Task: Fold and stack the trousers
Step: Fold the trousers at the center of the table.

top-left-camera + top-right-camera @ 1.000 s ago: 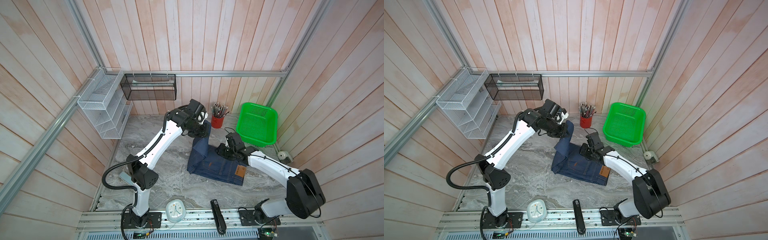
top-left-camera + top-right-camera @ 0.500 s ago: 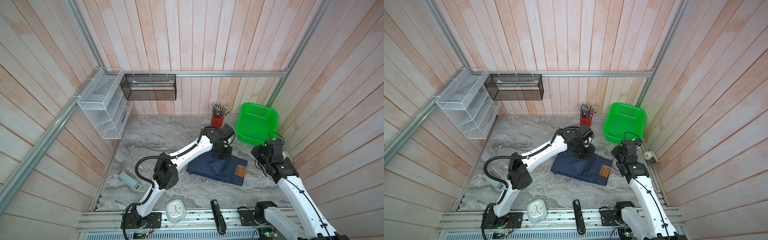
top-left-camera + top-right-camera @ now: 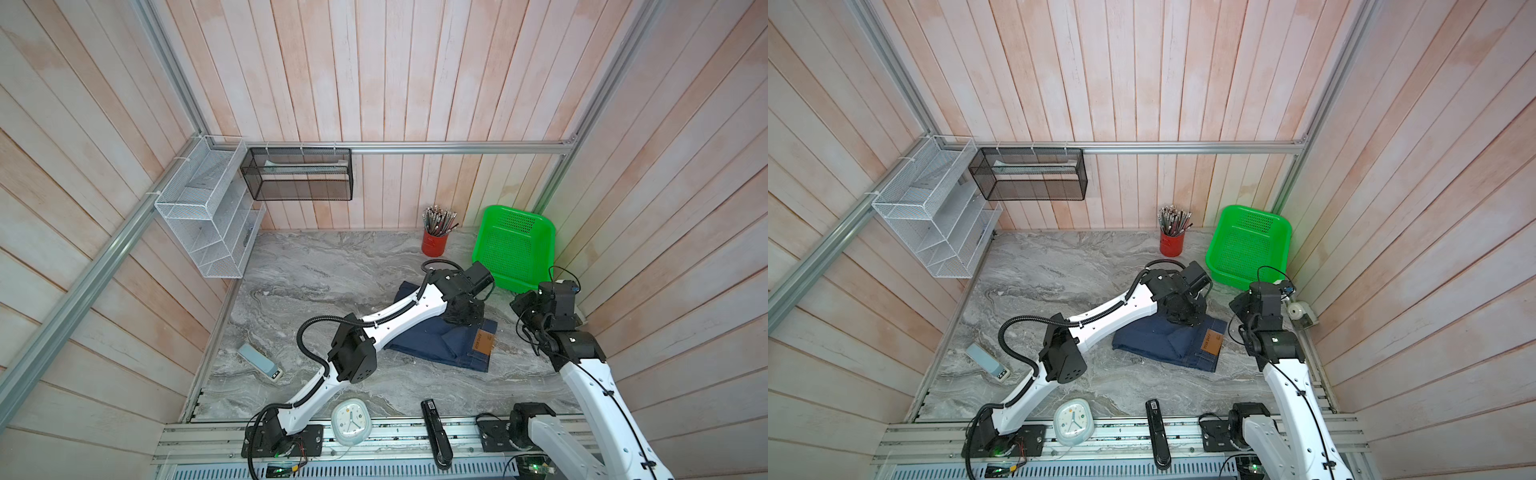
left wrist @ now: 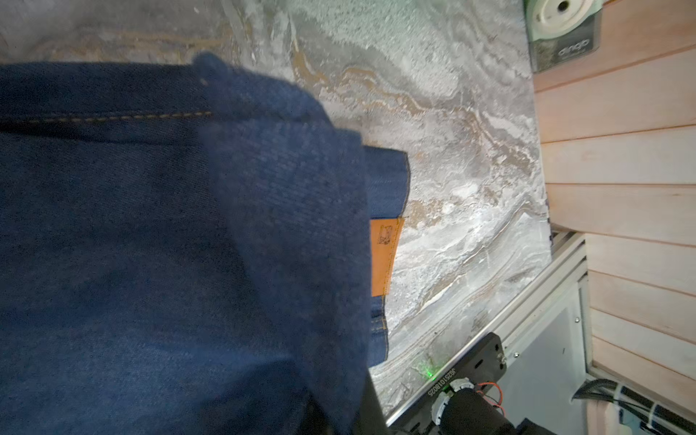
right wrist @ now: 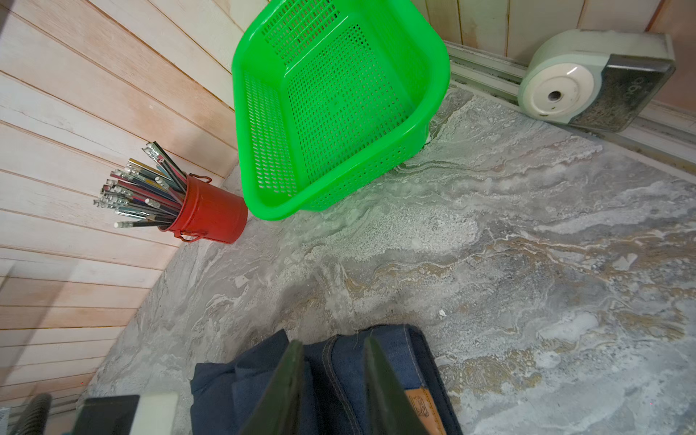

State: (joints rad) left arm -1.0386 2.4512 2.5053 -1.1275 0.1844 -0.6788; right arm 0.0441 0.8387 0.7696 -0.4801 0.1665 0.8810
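Left hand [image 3: 462, 312] is pressed together low over the trousers [image 3: 432, 345]. Blurred denim hangs close across its wrist view, above the flat layer, so we judge that it pinches the top fold, though its fingers are hidden. Right hand [image 5: 333, 391] is spread with nothing between its fingers, raised just off the waist end, where the tan patch [image 3: 482, 343] shows. Directly beneath the left hand the trousers lie on the desk [image 3: 332, 270] as a compact folded block, so we take the folding as nearly done. What remains, as we read it, is to lay that last fold flat, let go and perhaps smooth it. Stacking is not yet done, and we see no other pile near either hand; beyond the right hand stands an empty green basket [image 3: 511, 253]
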